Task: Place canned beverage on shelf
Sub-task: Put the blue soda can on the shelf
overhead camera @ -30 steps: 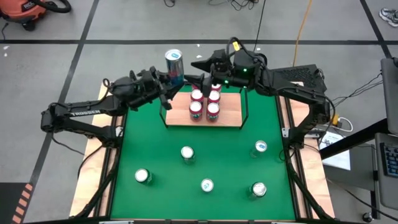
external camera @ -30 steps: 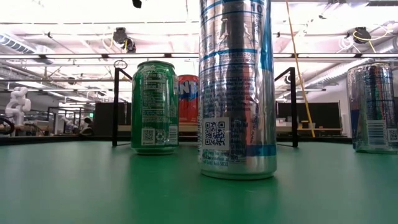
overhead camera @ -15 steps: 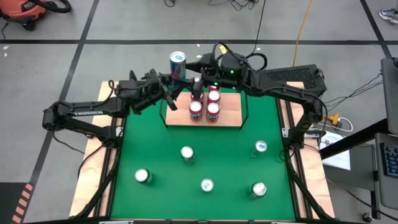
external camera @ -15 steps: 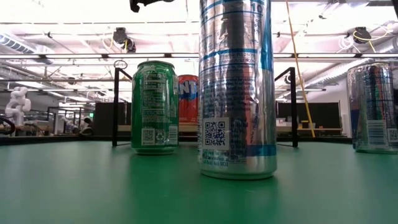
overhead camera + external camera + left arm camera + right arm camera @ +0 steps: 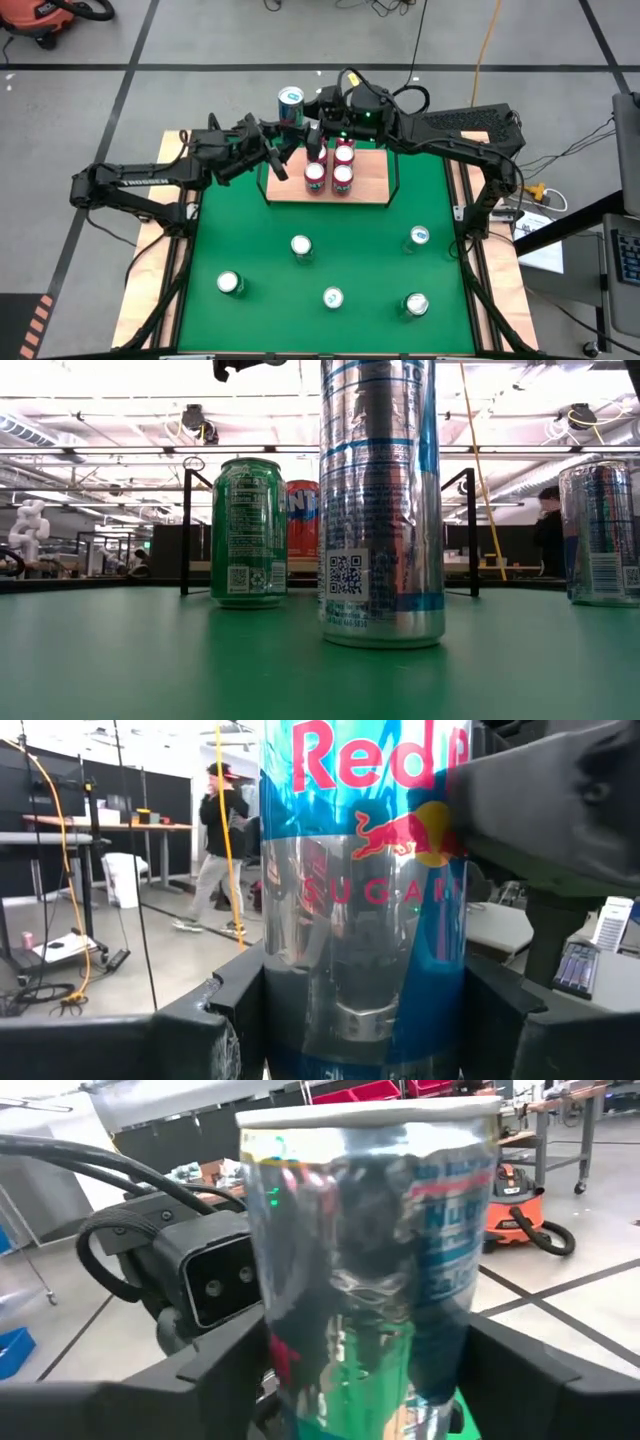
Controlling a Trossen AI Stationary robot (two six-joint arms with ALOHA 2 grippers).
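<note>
The left gripper [image 5: 277,140] is clamped on a tall silver-and-blue drink can [image 5: 290,105], held upright in the air just behind the back rail of the small light-wood shelf with thin black rails [image 5: 372,186]. The right gripper [image 5: 312,115] brackets the same can from the opposite side; whether its fingers press it, I cannot tell.

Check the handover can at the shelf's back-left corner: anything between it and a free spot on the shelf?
The tall can sits between the left gripper and right gripper, above the shelf. At least five cans fill the shelf's centre and the back rail lies below; its far right strip looks bare.
</note>
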